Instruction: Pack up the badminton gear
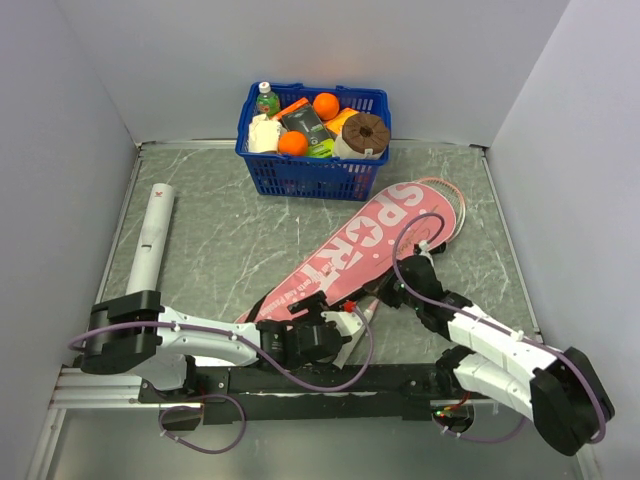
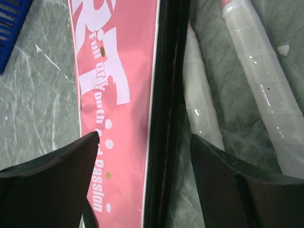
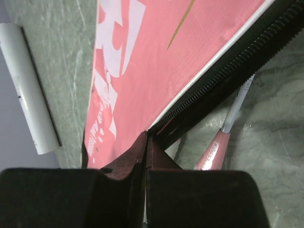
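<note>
The pink "SPORT" cover [image 1: 365, 250] lies diagonally on the table. A racket head [image 1: 452, 195] sticks out at its far end. My right gripper [image 1: 383, 297] is shut on the cover's black zipper edge [image 3: 209, 85], pinching it at its fingertips [image 3: 147, 137]. A racket's pink cone and thin shaft [image 3: 216, 149] lie beside that edge. My left gripper [image 2: 145, 137] is open low over the cover's narrow end [image 2: 116, 95]. Its jaws straddle the zipper edge. Two white-wrapped racket handles [image 2: 202, 104] [image 2: 266, 90] lie just right of it. The long white tube [image 1: 150, 240] lies at the far left. No shuttlecocks show.
A blue plastic basket [image 1: 305, 175] of groceries stands at the back centre, just beyond the cover's wide end. Side walls close in the table on the left and right. The tube also shows in the right wrist view [image 3: 28, 90].
</note>
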Motion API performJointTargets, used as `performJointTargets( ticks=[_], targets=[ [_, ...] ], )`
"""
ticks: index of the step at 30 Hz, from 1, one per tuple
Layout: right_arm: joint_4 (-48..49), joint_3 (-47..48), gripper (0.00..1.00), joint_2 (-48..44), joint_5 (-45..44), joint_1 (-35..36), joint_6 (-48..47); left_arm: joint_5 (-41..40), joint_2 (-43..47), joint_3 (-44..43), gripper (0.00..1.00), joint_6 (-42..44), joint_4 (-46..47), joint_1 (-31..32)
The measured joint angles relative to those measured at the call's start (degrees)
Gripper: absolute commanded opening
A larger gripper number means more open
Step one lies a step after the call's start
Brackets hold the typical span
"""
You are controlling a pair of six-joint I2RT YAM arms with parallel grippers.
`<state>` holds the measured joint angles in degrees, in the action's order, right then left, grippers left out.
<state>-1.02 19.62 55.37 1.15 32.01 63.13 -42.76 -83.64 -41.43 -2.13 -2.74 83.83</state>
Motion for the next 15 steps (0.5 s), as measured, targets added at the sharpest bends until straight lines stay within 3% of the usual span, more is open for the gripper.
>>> performJointTargets(
  ticks=[6,12,14,15],
  targets=[
    [-3.2,1.1,0.00,-5.2,-0.7,0.0,-0.9,-0.9,0.0,0.0,0.84,0.0,0.3,0.0],
    [-5.1,1.4,0.00,-8.0,-1.1,0.0,-1.3,-2.3,-0.7,0.0,0.79,0.1,0.5,0.0],
    [-5.9,1.4,0.00,-9.0,-1.1,0.0,-1.3,-2.7,-1.1,0.0,0.74,0.2,0.5,0.0],
    [-6.3,1.4,0.00,-9.6,-1.1,0.0,-1.3,-3.1,-1.4,0.0,0.66,0.5,0.8,0.0]
  ],
)
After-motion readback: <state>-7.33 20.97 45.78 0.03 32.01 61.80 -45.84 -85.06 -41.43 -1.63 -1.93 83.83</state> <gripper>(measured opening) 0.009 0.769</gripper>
